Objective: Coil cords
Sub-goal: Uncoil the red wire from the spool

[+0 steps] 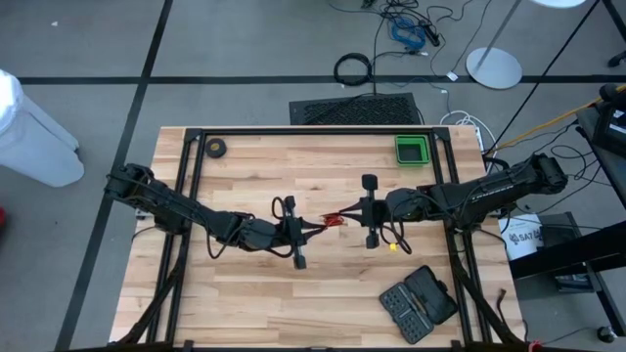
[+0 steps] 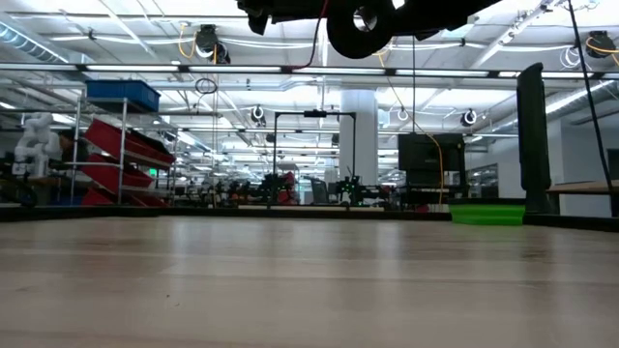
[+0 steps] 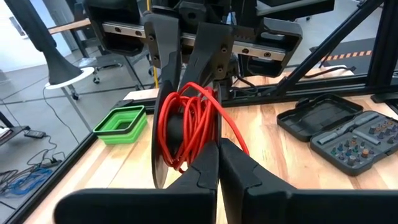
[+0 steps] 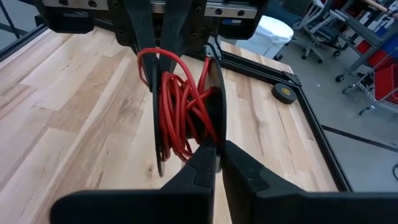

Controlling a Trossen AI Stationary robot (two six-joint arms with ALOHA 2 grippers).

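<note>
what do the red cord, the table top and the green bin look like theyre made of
Red cord: likely plastic-sheathed wire; smooth, slightly glossy, and it bends into loose loops. Table top: wood, probably butcher block; pale planks with visible grain and seams, matte finish. Green bin: looks like soft plastic or silicone; uniform bright colour and stepped, folded-looking walls, though the exact material can't be settled.

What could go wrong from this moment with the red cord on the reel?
1. Loose loops of the red cord bulge past the reel; they may slip off.
2. The left pincer and right pincer, both shut, meet at the reel in mid-air; if one lets go early, it may drop.
</note>
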